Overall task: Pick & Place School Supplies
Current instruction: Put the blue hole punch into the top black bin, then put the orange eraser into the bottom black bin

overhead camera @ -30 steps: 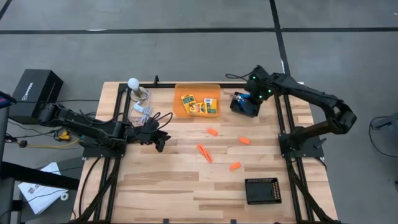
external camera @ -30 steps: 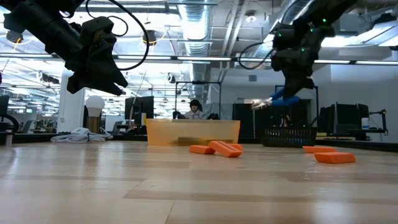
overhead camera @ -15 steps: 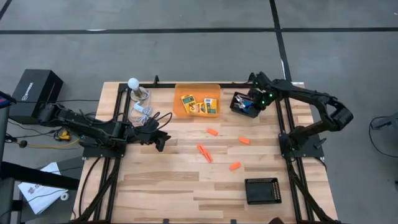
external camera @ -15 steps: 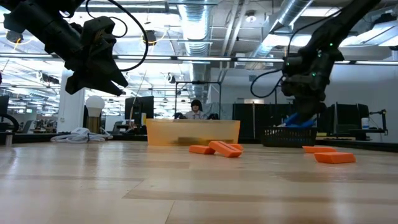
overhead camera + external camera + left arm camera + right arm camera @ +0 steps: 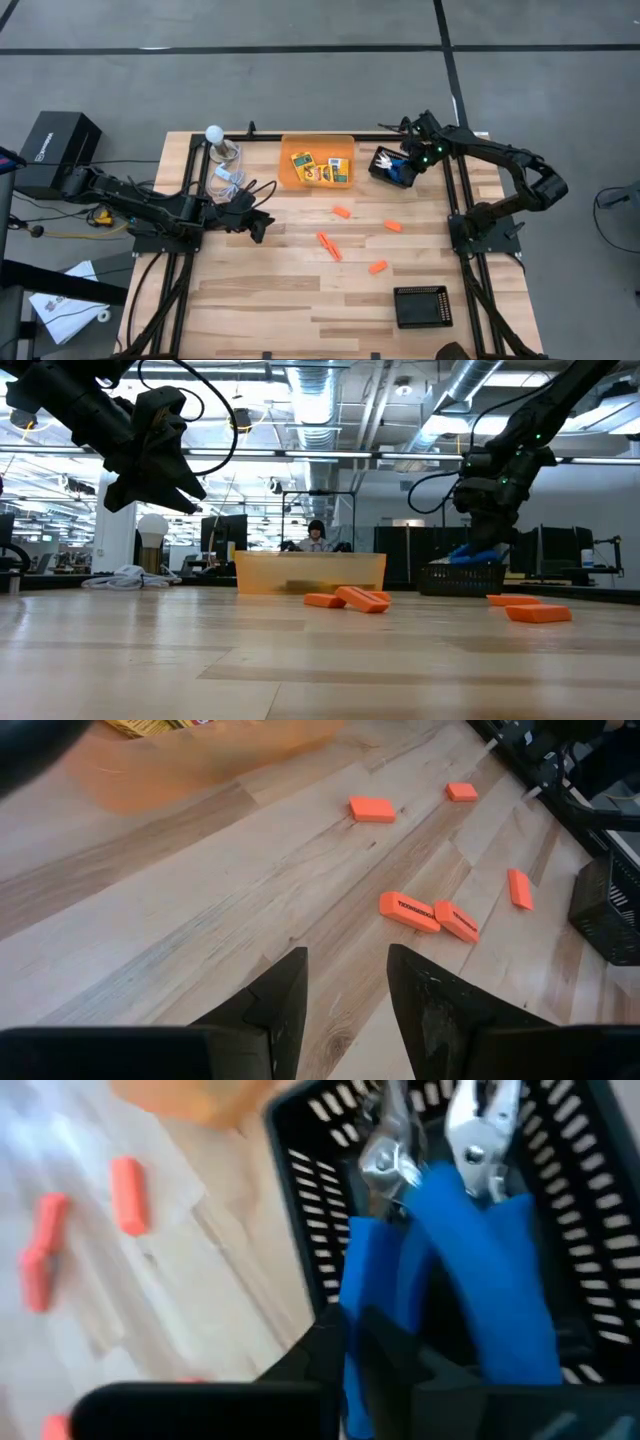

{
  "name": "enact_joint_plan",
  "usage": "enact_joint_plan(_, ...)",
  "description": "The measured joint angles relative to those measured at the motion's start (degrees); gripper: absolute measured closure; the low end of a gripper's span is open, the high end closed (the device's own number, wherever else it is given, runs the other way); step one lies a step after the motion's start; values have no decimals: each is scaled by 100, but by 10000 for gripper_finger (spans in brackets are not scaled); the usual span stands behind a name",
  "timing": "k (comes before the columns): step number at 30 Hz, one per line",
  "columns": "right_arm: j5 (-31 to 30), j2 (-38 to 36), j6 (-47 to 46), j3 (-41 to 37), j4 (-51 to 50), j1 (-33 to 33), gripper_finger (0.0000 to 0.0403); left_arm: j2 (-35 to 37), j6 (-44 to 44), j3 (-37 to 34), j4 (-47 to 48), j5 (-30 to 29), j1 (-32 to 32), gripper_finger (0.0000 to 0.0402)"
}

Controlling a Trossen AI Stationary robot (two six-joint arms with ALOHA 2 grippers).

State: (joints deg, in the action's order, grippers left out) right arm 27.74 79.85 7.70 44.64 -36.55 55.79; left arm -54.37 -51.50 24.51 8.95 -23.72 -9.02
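Two arms: we find the right gripper (image 5: 400,168) over the black tray (image 5: 378,170) beside the orange bin (image 5: 290,172), fingers closed around the blue-handled pliers (image 5: 440,1250); left gripper (image 5: 345,990) parted, empty, idle well left of the bin.
Risk: we judge the steel tips may snag the tray's slots on release.
Materials: ribbed plastic tray; translucent bin holding flat crayon boxes (image 5: 325,168); orange stubs (image 5: 342,212) on planks near the bin.

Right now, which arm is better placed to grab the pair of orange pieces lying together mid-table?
Probably the left. The left gripper hangs open just beside the table's middle, facing the touching orange pair. The right gripper is busy at the far black tray, its fingers around the blue-handled pliers.
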Motion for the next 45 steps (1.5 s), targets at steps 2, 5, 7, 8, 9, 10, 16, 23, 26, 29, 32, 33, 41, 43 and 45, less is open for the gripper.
enact_joint_plan(2, 144, 0, -2, 0, 1, 45, 356, 0, -1, 0, 0, 0, 0, 266)
enact_joint_plan(5, 240, 0, -14, 0, -7, 66, 320, 0, 1, 0, 2, 1, 0, 266)
enact_joint_plan(7, 242, 0, -30, 0, -32, 64, 298, 0, 4, 0, 2, 0, 0, 266)
enact_joint_plan(8, 243, 0, -81, 1, -45, 64, 287, 0, 4, 0, 2, 1, 0, 266)
enact_joint_plan(9, 244, 0, -114, 2, -45, 64, 278, 0, 4, 0, 2, 1, 0, 266)
enact_joint_plan(10, 251, 0, -129, 2, -47, 64, 269, 0, 4, 0, 2, 1, 0, 266)
enact_joint_plan(16, 998, 0, -316, 34, -49, 58, 240, 0, 26, 0, 2, 1, 0, 266)
enact_joint_plan(23, 2539, -4, -623, 74, -49, -730, 256, -2, 644, 2, -1057, 674, -2, 266)
enact_joint_plan(26, 3156, -4, -627, 74, -30, -1325, 266, -2, 805, 72, -1544, 771, -2, 266)
enact_joint_plan(29, 3506, -4, -641, 74, -25, -1961, 275, -2, 908, 250, -1703, 769, 35, 266)
enact_joint_plan(32, 3751, -4, -638, 74, -23, -2514, 283, -133, 928, 516, -1864, 781, 96, 267)
enact_joint_plan(33, 3874, -4, -638, 74, -8, -2668, 285, -194, 959, 616, -1857, 818, 114, 268)
enact_joint_plan(41, 4872, 257, -1023, 73, 934, -3702, 304, -1726, 1547, 1954, -1931, 1307, 247, 313)
enact_joint_plan(43, 4713, 304, -1237, 69, 1431, -3933, 308, -2229, 1658, 2288, -1923, 1458, 282, 322)
enact_joint_plan(45, 4592, 308, -1489, 70, 1898, -4110, 315, -2677, 1682, 2508, -1884, 1516, 321, 328)
